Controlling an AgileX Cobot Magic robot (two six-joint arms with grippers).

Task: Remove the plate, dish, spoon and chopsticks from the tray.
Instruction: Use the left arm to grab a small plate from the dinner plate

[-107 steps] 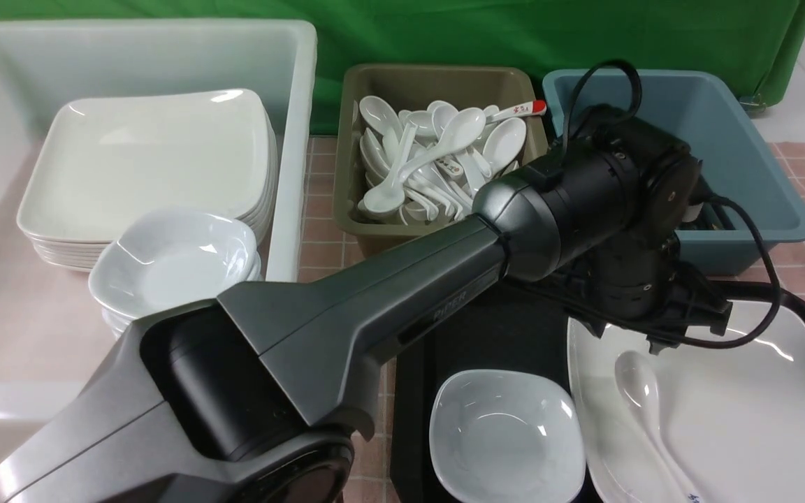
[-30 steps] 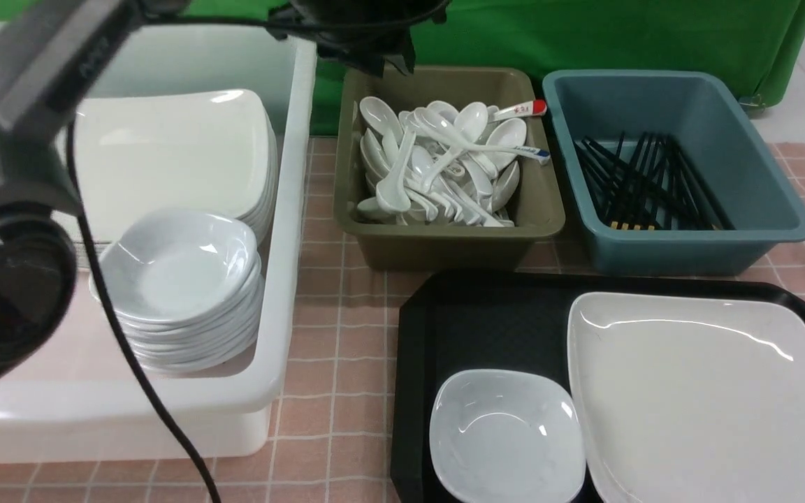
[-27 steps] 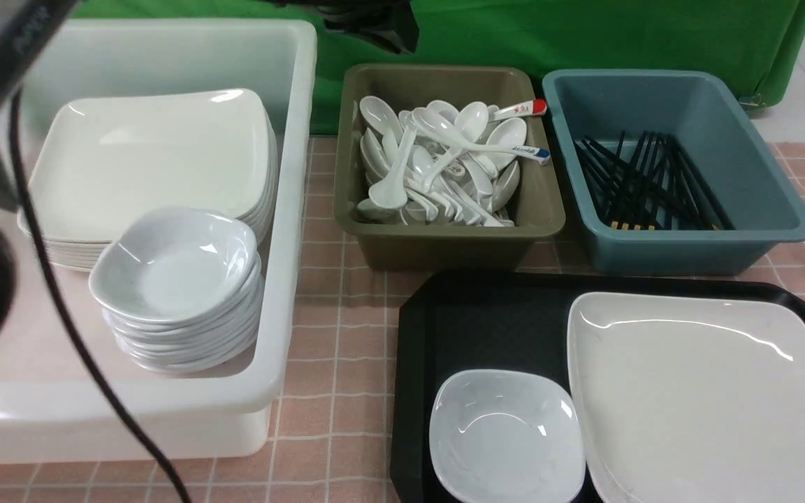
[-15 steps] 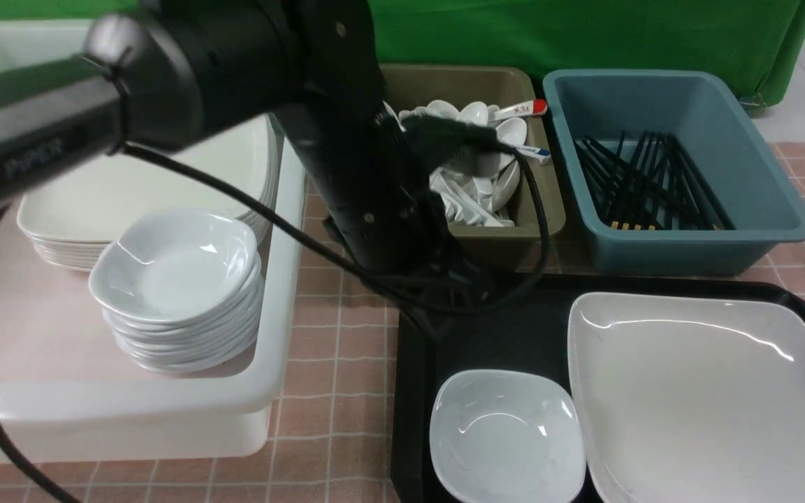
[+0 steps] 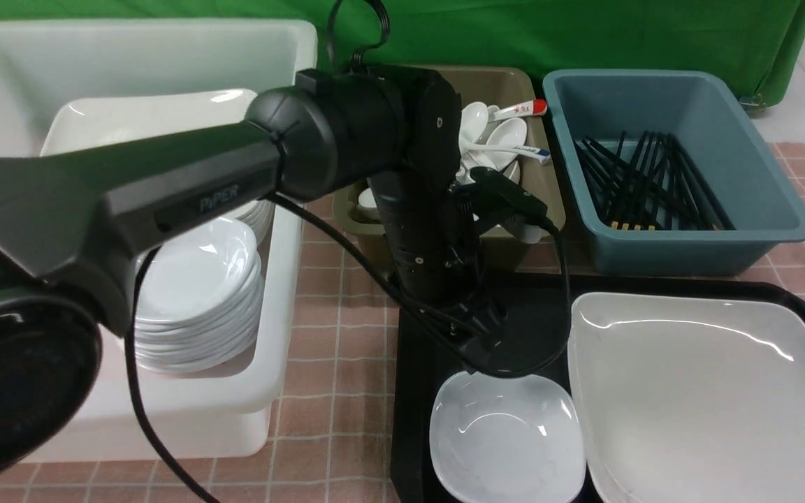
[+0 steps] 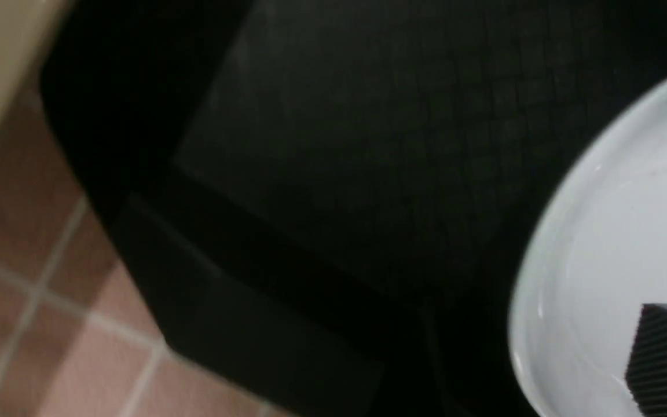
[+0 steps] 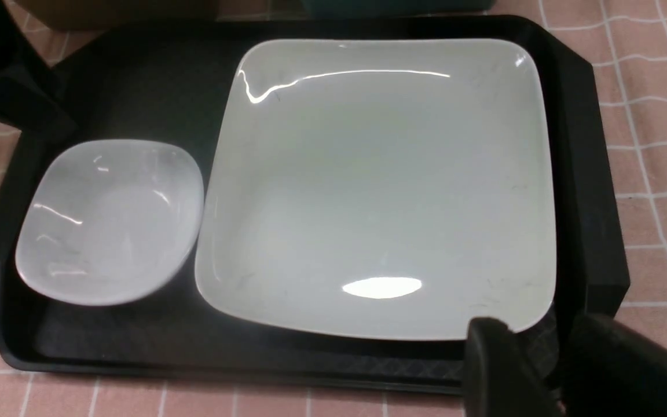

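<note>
The black tray (image 5: 413,391) holds the large white plate (image 5: 696,398) and, left of it, the small dish (image 5: 507,440). My left gripper (image 5: 486,353) hangs just over the dish's far rim. In the left wrist view one ribbed pad (image 6: 666,353) stands over the dish (image 6: 611,243), far off to one side, with nothing held: open. My right gripper (image 7: 548,370) hovers over the tray's (image 7: 136,81) near corner beside the plate (image 7: 380,185), fingers apart and empty. The blue-tipped spoon (image 5: 514,150) lies in the olive bin. Black chopsticks (image 5: 643,185) lie in the blue bin.
A white tub (image 5: 280,279) at left holds a stack of plates (image 5: 130,112) and a stack of dishes (image 5: 193,279). The olive bin (image 5: 493,84) has several white spoons and a red-tipped one (image 5: 525,110). The blue bin (image 5: 689,248) stands behind the tray. My left forearm crosses over the tub.
The spoon, earlier on the plate, now lies in the olive bin. My left arm has swung from above that bin down to the tray, ending at the dish's far rim.
</note>
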